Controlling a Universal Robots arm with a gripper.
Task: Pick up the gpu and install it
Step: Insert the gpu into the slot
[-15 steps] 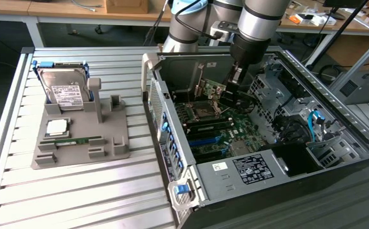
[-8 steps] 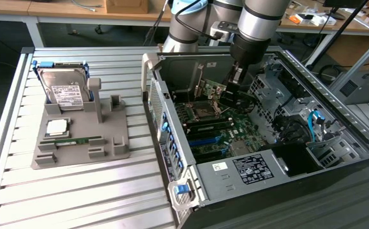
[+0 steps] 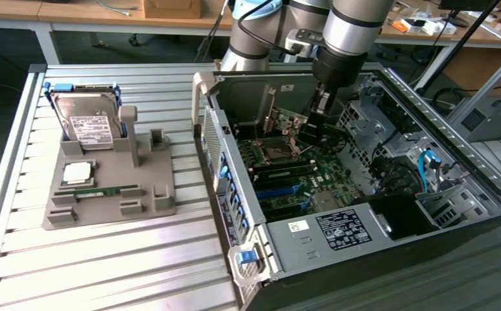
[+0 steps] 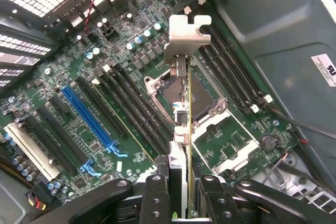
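The gpu [image 4: 188, 124] is a thin card seen edge-on in the wrist view, with its silver metal bracket [image 4: 185, 36] at the far end. My gripper [image 4: 181, 184] is shut on it, one black finger [image 4: 156, 195] on each side. The card hangs above the green motherboard [image 4: 79, 66], over the processor socket [image 4: 205, 100] and apart from the slots. In the exterior view my gripper [image 3: 321, 109] reaches down into the open computer case [image 3: 233, 175], with the gpu [image 3: 317, 134] below it, above the motherboard [image 3: 298, 184].
Black slots and a blue slot [image 4: 89, 121] run across the board beside the card. Case walls and drive bays [image 3: 380, 129] surround the arm. On the slatted table, a grey holder [image 3: 151, 194] carries a hard drive [image 3: 89, 123], a processor [image 3: 78, 172] and a memory stick [image 3: 103, 192].
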